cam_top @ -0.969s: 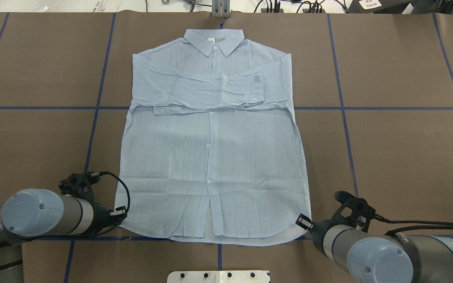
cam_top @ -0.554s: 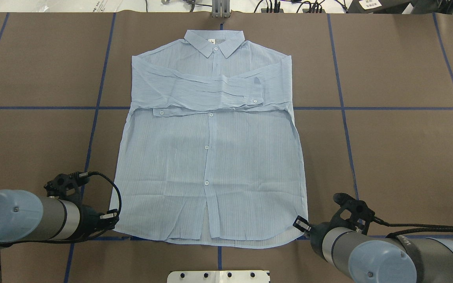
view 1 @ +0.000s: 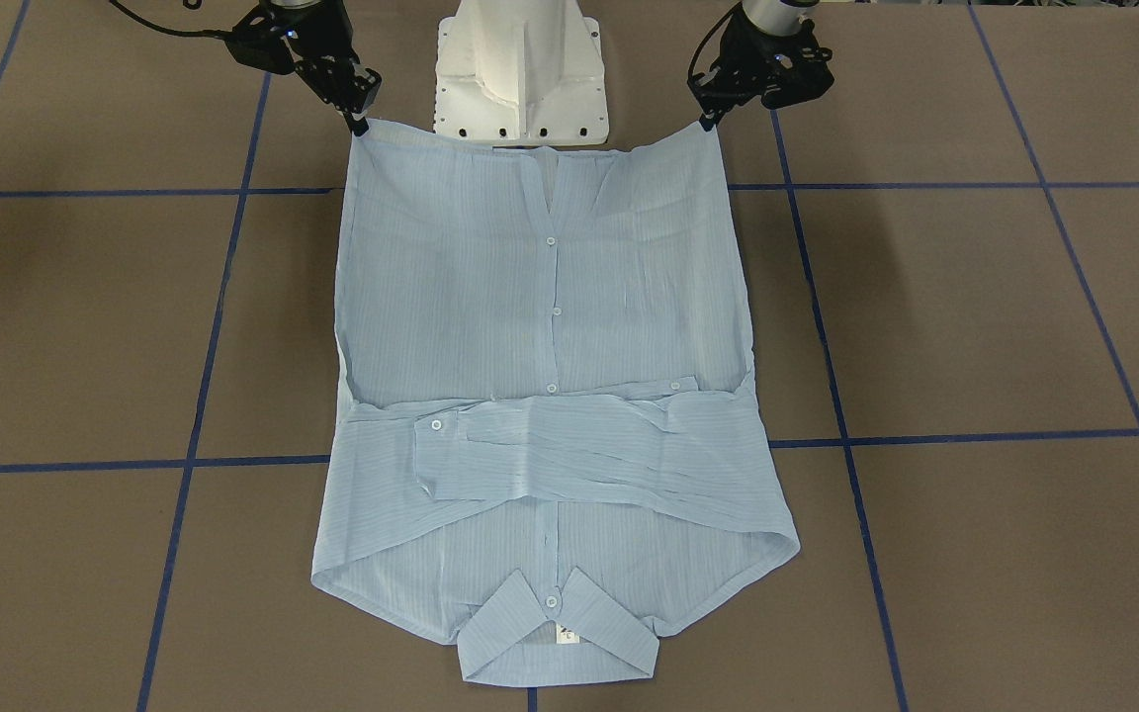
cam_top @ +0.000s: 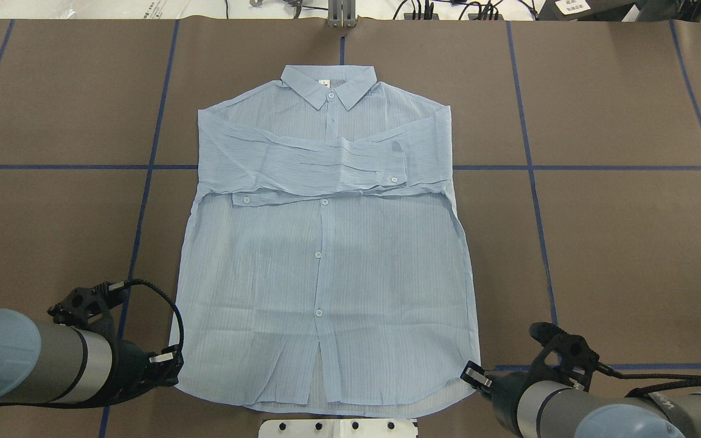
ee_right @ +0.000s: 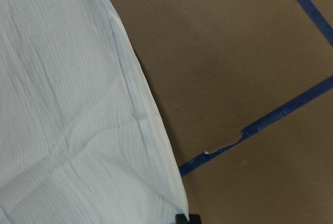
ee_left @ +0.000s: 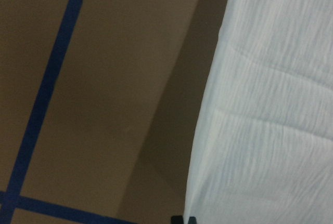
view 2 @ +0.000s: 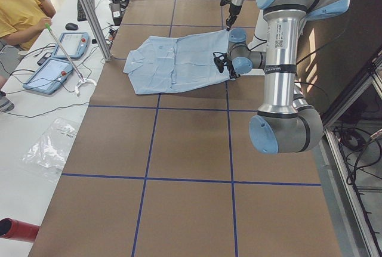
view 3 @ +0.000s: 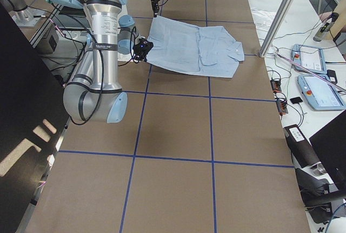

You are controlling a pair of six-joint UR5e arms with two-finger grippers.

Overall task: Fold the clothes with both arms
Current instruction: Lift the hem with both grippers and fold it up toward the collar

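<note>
**Front-facing view.** The light-blue striped shirt (view 1: 550, 297) lies front up on the brown surface (view 1: 975, 316). Its collar (view 1: 555, 633) points away from the robot and its hem lies against the white pedestal base (view 1: 522, 69). Both sleeves (view 1: 579, 450) are folded across the chest. The print on the neck label (view 1: 567, 636) is too small to read. The left tool (view 1: 707, 122) is clenched on one hem corner and the right tool (view 1: 360, 125) on the other. The hem is stretched between them.

**Overhead view.** The left arm (cam_top: 34, 365) and right arm (cam_top: 600, 413) enter from the bottom corners, with the shirt's hem end between them. The shirt straddles a blue tape line (cam_top: 569, 166). The lettering on the right arm's black band is cut off and not legible.

**Left side view.** The sticker on the near arm is printed, but the text is too small to read. The near tool sits at the near hem corner.

**Right side view.** The near tool sits at its hem corner, and the far tool at the opposite one.

**Left wrist view.** The shirt's side edge runs down the right half of the view and meets the fingertips at the bottom edge. The fabric is gripped.

**Right wrist view.** The shirt's edge curves down the left half of the view to the fingertips at the bottom edge. The fabric is gripped here too. The tape line has a small torn spot.
</note>
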